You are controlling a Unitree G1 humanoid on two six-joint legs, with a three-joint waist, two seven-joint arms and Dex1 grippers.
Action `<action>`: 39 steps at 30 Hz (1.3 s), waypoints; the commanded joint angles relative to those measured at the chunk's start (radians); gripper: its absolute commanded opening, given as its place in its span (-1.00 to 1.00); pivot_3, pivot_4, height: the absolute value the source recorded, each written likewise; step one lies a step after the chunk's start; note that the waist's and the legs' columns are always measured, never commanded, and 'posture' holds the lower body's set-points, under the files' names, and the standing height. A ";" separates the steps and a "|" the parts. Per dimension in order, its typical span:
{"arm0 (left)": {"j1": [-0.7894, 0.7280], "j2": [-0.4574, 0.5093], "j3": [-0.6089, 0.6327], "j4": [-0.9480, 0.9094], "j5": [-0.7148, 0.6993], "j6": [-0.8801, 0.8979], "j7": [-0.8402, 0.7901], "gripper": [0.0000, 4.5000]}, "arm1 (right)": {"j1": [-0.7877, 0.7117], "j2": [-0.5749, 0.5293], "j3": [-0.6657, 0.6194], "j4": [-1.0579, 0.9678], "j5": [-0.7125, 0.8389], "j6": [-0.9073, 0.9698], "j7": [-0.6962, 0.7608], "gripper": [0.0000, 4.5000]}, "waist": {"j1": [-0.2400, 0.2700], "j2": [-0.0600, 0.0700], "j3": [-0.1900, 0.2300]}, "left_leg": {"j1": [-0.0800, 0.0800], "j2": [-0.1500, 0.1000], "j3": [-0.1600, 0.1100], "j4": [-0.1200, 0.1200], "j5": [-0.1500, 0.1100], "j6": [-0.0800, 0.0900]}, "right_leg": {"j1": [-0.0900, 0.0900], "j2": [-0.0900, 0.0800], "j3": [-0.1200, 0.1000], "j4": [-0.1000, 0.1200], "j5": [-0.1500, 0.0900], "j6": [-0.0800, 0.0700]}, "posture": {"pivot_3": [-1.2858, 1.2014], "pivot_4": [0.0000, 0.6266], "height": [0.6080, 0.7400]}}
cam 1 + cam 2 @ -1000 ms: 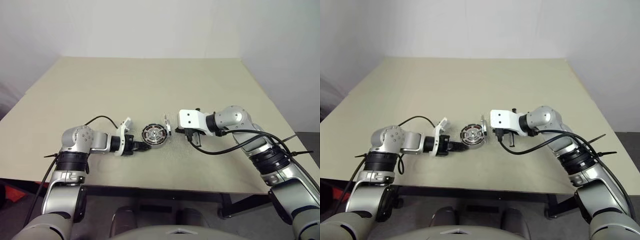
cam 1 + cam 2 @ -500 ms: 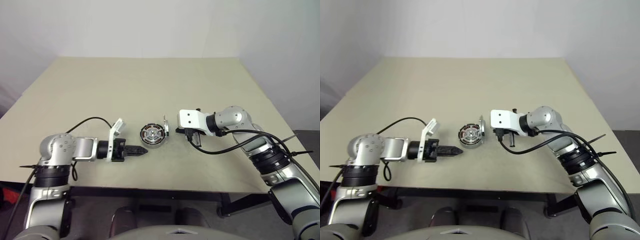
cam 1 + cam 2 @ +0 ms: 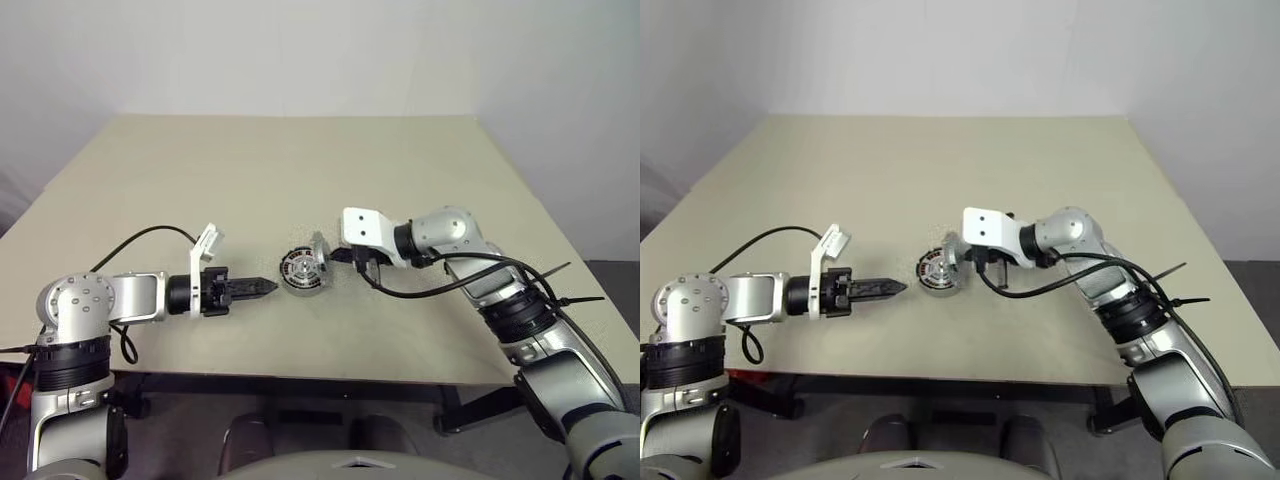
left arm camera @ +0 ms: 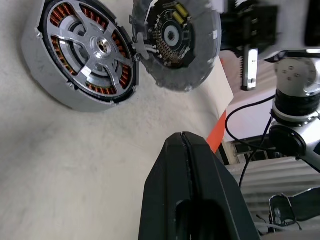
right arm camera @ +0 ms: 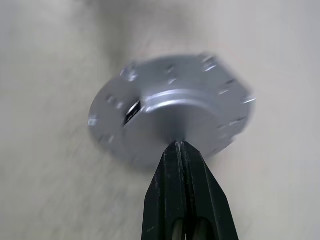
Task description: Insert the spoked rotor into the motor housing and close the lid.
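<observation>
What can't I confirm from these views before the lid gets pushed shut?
- Right gripper contact with the lid: right wrist view, lid blurred.
- Hinge joining lid to motor housing: left wrist view, overlapped by lid.
- Spoked rotor seating depth: head views, too small.

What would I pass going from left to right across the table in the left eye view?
The left gripper with black fingers shut, then the round motor housing with the silver spoked rotor in it, the tilted grey lid with the ridged rim, and the right gripper.
</observation>
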 commanded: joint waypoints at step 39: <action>-0.213 -0.027 0.064 0.162 0.143 -0.178 0.066 -1.00 | -0.010 0.292 -0.122 0.299 0.098 -0.036 -0.252 -1.00 | 0.003 -0.003 0.001 | -0.001 0.000 -0.002 0.000 0.003 -0.006 | 0.000 0.000 -0.001 0.001 0.000 0.000 | 0.03 -1.00 1.00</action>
